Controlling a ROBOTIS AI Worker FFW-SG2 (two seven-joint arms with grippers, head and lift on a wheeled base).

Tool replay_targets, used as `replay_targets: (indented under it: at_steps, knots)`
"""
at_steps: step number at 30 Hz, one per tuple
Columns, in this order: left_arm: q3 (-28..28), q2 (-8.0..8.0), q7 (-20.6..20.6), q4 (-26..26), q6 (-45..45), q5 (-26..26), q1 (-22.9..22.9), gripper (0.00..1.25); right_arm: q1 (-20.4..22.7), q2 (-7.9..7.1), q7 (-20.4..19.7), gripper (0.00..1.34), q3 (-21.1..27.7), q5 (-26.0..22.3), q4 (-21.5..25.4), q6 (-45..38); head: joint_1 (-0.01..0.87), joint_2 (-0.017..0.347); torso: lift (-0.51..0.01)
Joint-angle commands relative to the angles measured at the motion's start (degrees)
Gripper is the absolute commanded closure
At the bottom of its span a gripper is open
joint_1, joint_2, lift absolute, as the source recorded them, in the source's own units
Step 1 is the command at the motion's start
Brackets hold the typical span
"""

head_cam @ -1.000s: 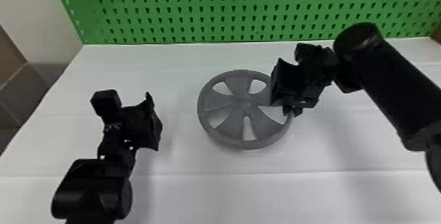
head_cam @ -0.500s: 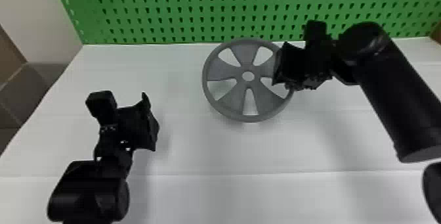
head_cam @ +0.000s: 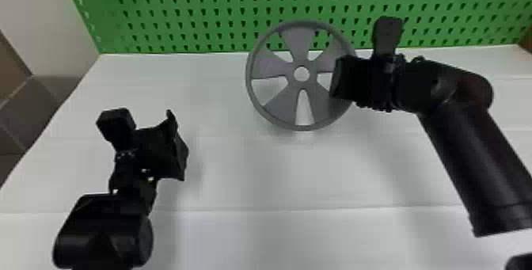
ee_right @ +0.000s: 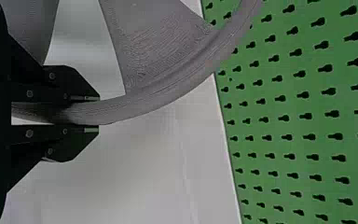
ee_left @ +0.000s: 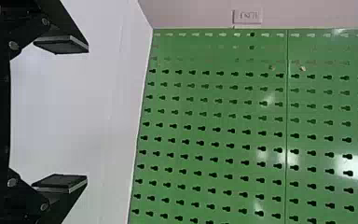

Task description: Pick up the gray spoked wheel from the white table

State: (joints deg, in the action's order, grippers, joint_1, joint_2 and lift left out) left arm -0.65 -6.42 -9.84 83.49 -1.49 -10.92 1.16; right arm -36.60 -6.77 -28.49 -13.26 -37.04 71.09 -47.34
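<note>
Gray spoked wheel (head_cam: 273,65) up from its earlier spot

The right gripper (head_cam: 337,78) has raised it — fingers closed on the rim — above the white table (head_cam: 237,170), before the green pegboard (head_cam: 190,8). The left gripper (head_cam: 179,146) is well apart, fingers spread.

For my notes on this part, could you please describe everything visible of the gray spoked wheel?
The gray spoked wheel has a round rim, five broad spokes flaring outward and a round central hole. Its matte, finely ridged surface looks like plastic. It appears raised above the white table, tilted, its top before the green perforated board. The right black two-fingered tool clamps its right rim.
</note>
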Motion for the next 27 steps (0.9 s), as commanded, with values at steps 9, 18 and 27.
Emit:
replay_targets:
  at_steps: [9,18,27]
  knots:
    - [-0.2,0.0,0.0,1.0,0.0,-0.2,0.0,0.28,10.5,0.18,4.0,1.18,-1.1,13.0,6.3,21.8,0.834,0.083,-0.064]
    - [-0.1,0.09,0.0,1.6,0.0,-0.6,0.1,0.28,15.0,0.0,6.3,1.19,-1.1,17.5,6.3,35.9,0.834,0.083,-0.064]
    - [0.8,0.09,0.0,2.2,0.2,-0.3,0.4,0.28,19.5,1.14,7.0,1.19,1.8,20.9,5.5,44.9,0.834,0.083,-0.064]
